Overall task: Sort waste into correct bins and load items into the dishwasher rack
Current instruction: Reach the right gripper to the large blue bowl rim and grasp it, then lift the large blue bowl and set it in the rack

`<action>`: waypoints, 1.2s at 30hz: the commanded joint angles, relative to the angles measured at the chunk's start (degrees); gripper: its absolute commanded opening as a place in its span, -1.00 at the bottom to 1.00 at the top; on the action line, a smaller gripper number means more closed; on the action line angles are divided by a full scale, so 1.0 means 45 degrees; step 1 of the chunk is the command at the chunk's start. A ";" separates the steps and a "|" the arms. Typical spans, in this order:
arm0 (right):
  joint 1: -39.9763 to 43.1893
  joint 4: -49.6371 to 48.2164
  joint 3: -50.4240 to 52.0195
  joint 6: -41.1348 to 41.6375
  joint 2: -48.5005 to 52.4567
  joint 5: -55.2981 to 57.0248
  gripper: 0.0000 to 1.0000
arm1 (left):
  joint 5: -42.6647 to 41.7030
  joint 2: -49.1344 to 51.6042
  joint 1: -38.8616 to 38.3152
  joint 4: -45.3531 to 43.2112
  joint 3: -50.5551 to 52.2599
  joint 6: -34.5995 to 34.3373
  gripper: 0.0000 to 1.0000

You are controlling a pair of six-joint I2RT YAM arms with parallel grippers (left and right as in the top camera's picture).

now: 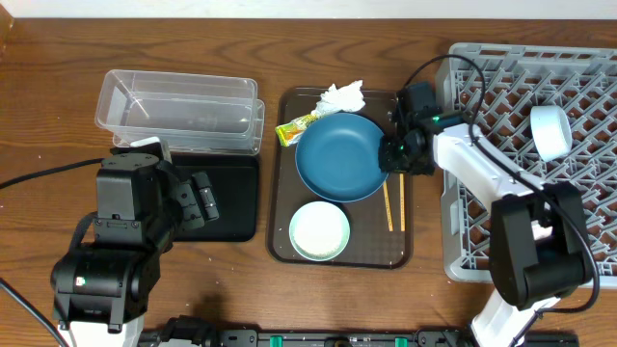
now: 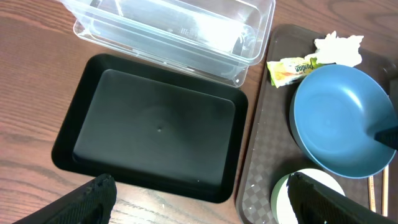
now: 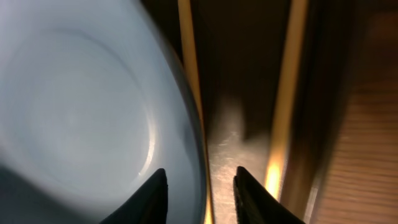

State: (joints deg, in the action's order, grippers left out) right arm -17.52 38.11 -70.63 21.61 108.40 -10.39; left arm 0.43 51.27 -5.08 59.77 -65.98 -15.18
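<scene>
1. Overhead: my right claw (image 1: 393, 154) sits at the right rim of the blue dish (image 1: 337, 154). The dish lies on the brown serving tray (image 1: 281, 222), left of the dishwasher rack (image 1: 521, 87). My left claw (image 1: 202, 198) hangs over the black tray (image 1: 236, 207).
2. Left wrist: this claw gapes wide and holds nothing.
3. Right wrist: this claw is partly open astride the dish rim, one finger inside and one outside. It is not clamped, and the chopsticks (image 3: 283, 93) lie alongside.
</scene>
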 commanded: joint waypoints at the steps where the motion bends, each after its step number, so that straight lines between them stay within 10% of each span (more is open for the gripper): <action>1: -0.0146 -0.0175 0.0214 0.0928 0.0112 -0.0267 -0.58 | 0.0151 -0.0010 0.0044 0.0000 -0.0151 -0.0019 0.80; 5: -0.0146 -0.0452 0.0510 0.1632 0.0151 0.0015 -0.97 | 0.0151 -0.0010 0.0044 0.0000 -0.0151 -0.0019 0.81; 22: 0.0831 -0.0607 0.0442 0.1894 -0.3997 0.1112 -0.97 | 0.0151 -0.0010 0.0044 0.0000 -0.0151 -0.0019 0.80; 36: 0.1360 0.2395 0.0447 0.1758 -1.0812 1.9885 -0.97 | 0.0151 -0.0010 0.0044 0.0000 -0.0151 -0.0019 0.81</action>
State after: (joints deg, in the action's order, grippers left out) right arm -13.15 48.29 -68.12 29.30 60.42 50.30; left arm 0.40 51.27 -5.08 59.75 -65.98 -15.18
